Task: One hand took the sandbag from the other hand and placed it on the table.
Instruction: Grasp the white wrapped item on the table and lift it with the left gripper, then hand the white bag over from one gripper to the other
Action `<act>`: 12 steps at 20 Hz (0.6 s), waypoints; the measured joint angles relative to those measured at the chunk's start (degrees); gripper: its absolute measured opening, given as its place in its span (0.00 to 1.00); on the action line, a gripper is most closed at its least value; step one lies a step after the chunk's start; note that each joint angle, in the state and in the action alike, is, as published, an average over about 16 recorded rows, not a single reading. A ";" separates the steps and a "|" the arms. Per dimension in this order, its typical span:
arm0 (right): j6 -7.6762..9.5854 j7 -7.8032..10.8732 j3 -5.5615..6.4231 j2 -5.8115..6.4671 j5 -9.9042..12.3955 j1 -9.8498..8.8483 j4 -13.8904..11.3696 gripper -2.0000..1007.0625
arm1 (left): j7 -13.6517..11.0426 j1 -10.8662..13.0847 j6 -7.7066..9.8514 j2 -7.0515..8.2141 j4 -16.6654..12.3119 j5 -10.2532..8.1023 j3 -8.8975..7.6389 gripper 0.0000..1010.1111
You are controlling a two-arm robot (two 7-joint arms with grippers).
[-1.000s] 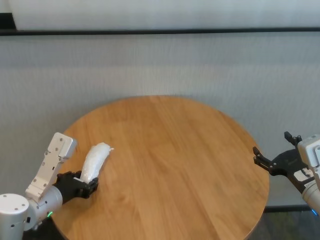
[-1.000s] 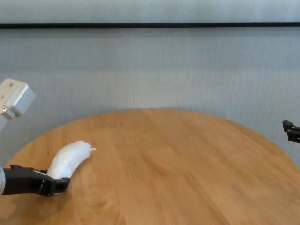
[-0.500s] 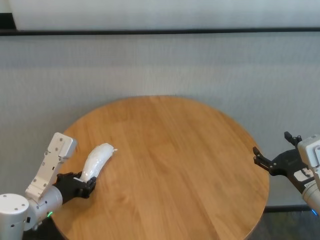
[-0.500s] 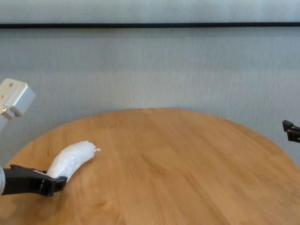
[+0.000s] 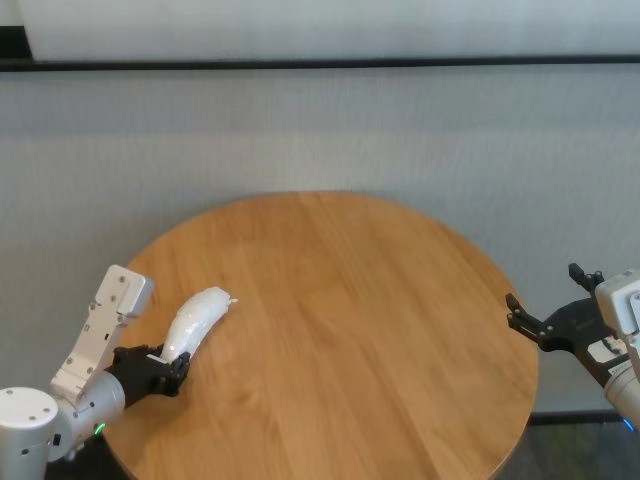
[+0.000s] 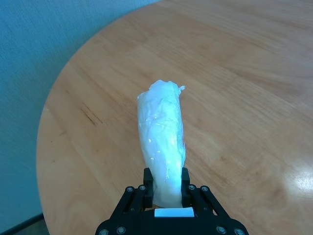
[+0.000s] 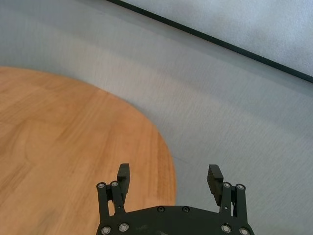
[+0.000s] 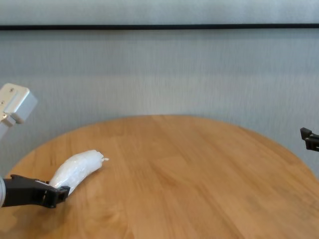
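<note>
The sandbag (image 5: 196, 323) is a white lumpy pouch at the left side of the round wooden table (image 5: 360, 300). My left gripper (image 5: 170, 368) is shut on its near end, just above the table's left edge. In the left wrist view the two fingers clasp the sandbag (image 6: 164, 142), which reaches away over the planks. In the chest view its (image 8: 77, 168) crimped far end seems to touch the table top. My right gripper (image 5: 543, 292) is open and empty, just off the table's right edge, far from the bag.
A grey wall runs behind the table (image 8: 189, 174). The right wrist view shows the table's right rim (image 7: 161, 147) below the open right gripper (image 7: 169, 172).
The left gripper has closed further on the sandbag, which is about where it was. The right arm has not moved.
</note>
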 joint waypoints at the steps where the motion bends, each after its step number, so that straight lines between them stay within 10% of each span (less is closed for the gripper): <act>1: 0.00 0.00 0.00 0.00 0.00 0.00 0.00 0.99 | 0.00 0.00 0.00 0.00 0.00 0.00 0.00 0.33; 12: 0.00 0.00 0.00 0.00 0.00 0.00 0.00 0.99 | -0.82 -0.30 -0.17 -0.37 0.50 0.43 0.08 0.28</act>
